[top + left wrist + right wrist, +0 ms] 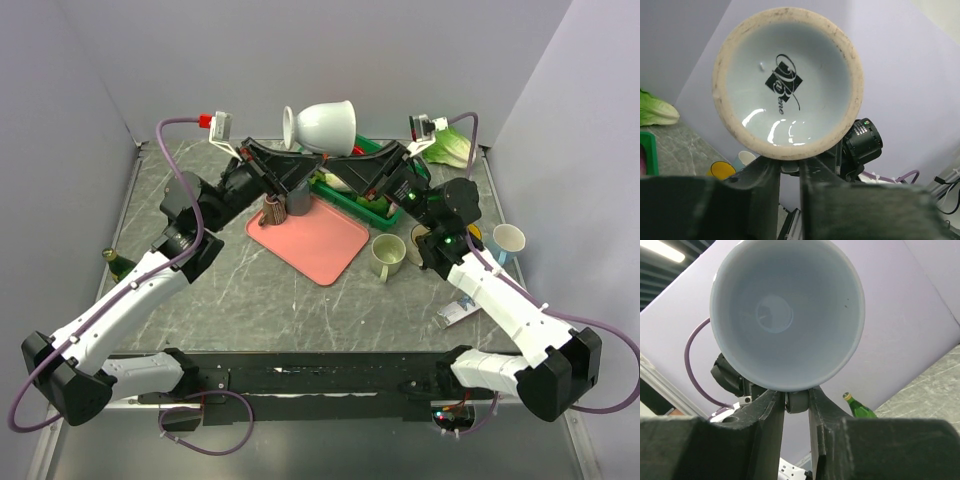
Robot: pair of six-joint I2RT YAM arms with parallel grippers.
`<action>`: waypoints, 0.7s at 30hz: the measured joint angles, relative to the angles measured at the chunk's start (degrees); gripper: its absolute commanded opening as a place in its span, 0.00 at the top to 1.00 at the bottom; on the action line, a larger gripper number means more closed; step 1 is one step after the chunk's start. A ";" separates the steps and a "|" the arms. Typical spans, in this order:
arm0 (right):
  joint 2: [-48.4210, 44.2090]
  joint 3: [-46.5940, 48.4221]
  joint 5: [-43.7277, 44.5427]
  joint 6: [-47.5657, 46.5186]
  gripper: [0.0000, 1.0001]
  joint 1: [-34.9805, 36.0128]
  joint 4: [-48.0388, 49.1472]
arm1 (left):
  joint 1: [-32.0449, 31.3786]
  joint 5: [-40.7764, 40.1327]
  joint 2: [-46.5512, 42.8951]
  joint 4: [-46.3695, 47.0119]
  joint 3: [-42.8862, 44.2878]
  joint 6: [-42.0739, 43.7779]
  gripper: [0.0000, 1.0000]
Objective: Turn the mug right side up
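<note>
Top view, mug: the white ceramic mug [325,123] hangs in the air above the far edge of the flat pink plastic tray [315,245]. It lies on its side, foot to the left and mouth to the right.
Top view, arms: the left arm [130,290] and the right arm [500,295] reach in from either side of the tray and meet just under the mug.
Top view, progress: by my reading the lift and about half the turn are done. Tipping the mouth upward and setting the mug down are left.
Top view, room: the tray's middle shows bare pink, with a small brown thing at its far left corner. A pale green cup [387,255] stands just right of the tray, and a green plastic crate [350,197] sits at its far right edge. Left of the tray is open grey marbled tabletop [250,300]. The back wall is close behind the mug, so a turn away from the tray has little room.
Left wrist, mug: the rough foot ring and a black printed mark face the camera.
Left wrist, tool: the left tool [790,175] is starting to open around a white part under the foot, probably the handle.
Right wrist, mug: the view looks straight into the hollow.
Right wrist, tool: the right tool [797,412] is grasping a rounded pale piece under the rim, apparently the same handle.
Right wrist, next: I judge that one tool must let go before the mug can tip upright.
</note>
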 measured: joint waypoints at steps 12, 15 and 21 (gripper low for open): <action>-2.91 -0.13 5.33 -3.87 1.00 0.02 -8.09 | -1.20 1.22 -0.74 -6.27 -0.61 5.31 0.14; -4.87 -0.13 6.38 -5.31 1.00 0.02 -10.45 | -1.20 0.13 -1.27 -7.78 -0.66 6.54 0.10; -8.17 -0.13 8.98 -8.52 1.00 0.02 -14.75 | -1.20 -3.41 -2.29 -12.39 -0.66 9.27 0.03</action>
